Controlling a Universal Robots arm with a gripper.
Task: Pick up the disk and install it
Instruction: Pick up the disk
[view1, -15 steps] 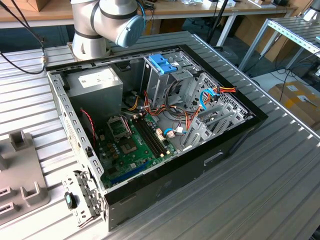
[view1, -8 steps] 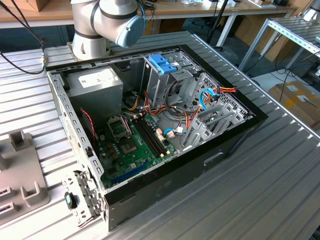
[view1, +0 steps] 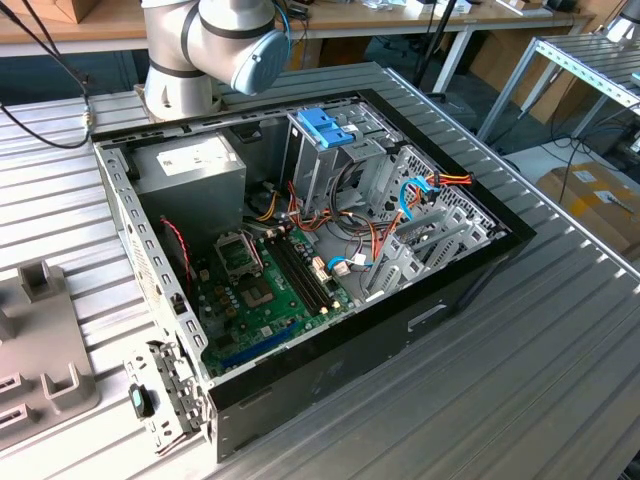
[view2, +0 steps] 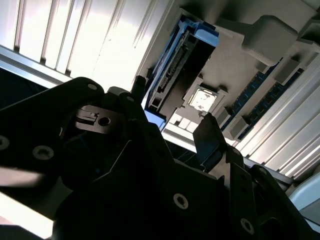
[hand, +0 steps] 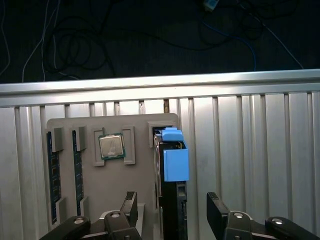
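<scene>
The jaws stand apart, black fingers (hand: 129, 206) nearest the lens. Beyond them a grey fixture plate (hand: 140, 125) carries two memory modules (hand: 52, 175), then a processor (hand: 111, 146). The disk (hand: 172, 200) stands on edge between the jaws, clear of both, its light-blue carrier (hand: 176, 162) past the fingertips. The plate rests on a ribbed aluminium worktop (hand: 250, 150); a dark floor (hand: 165, 55) lies beyond.

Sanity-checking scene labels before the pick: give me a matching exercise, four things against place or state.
1 disk
2 CPU
3 RAM
4 fingers

a open
b two narrow slots in the tray
c on edge in tray, blue rails
d flat in square tray pocket

Pairs: 1-c, 2-d, 3-b, 4-a
</scene>
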